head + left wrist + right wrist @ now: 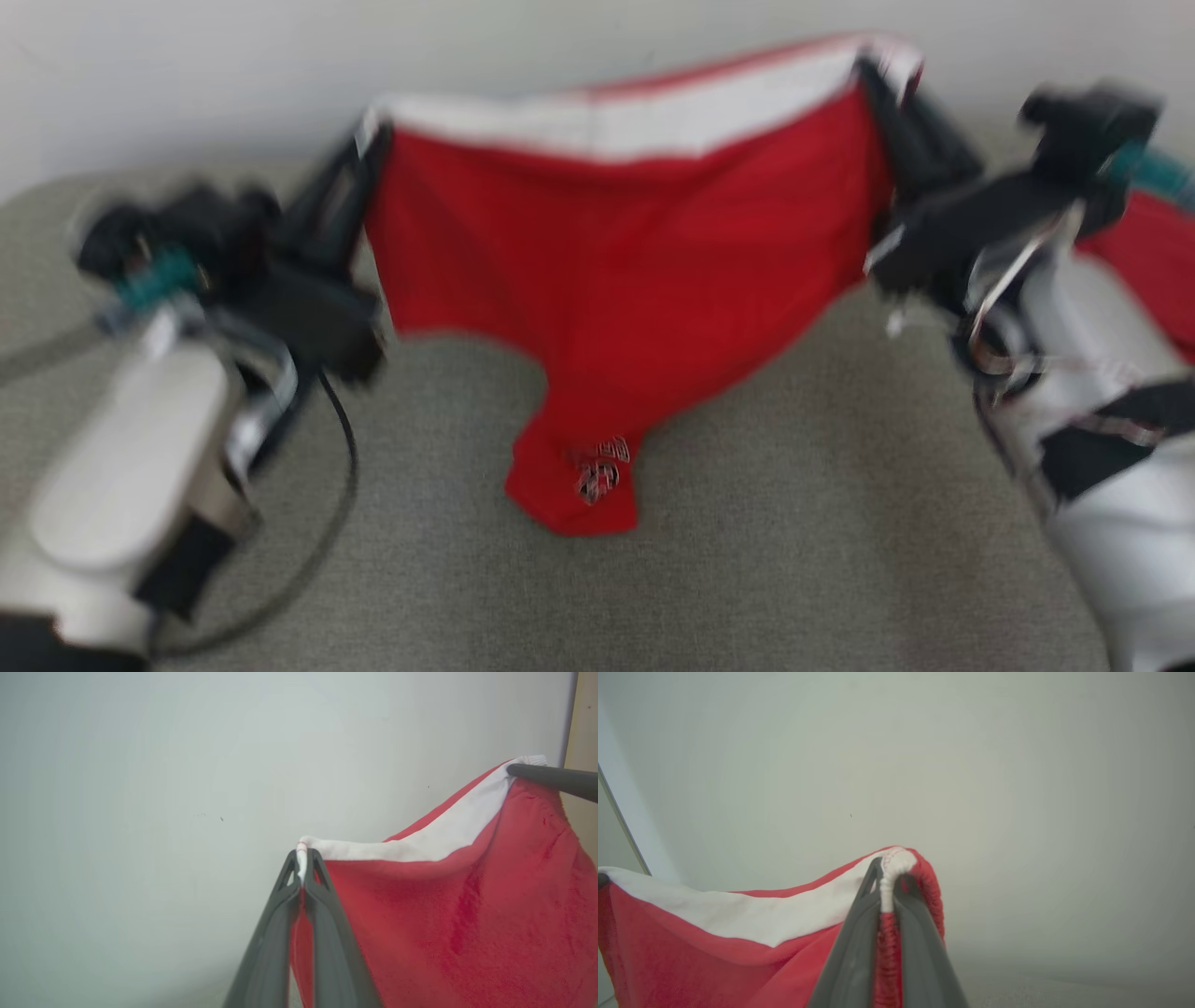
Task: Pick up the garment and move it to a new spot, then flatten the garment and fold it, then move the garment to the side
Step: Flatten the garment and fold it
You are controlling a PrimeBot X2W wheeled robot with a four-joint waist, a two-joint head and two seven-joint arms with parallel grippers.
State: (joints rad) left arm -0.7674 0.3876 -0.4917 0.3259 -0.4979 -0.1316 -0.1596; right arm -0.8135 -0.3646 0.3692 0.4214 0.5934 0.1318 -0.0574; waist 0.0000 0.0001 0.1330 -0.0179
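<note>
One red garment (pixel 625 308) hangs in air, stretched between both grippers, white band (pixel 644 121) along top edge, right end higher. Lower tip with printed mark (pixel 599 467) meets or nearly meets grey fabric surface (pixel 840 541); cannot tell which. Left gripper (pixel 302 857): fingers pressed together, pinching left corner of band. Right gripper (pixel 891 865): fingers clamped on right corner, band bunched over tips. Both forearms reach forward, fingers angled up toward pale wall (pixel 187 75). More red cloth (pixel 1158 252) lies behind right arm.

Red garment (pixel 635 280) (white band), grey-green table (pixel 794 541).
</note>
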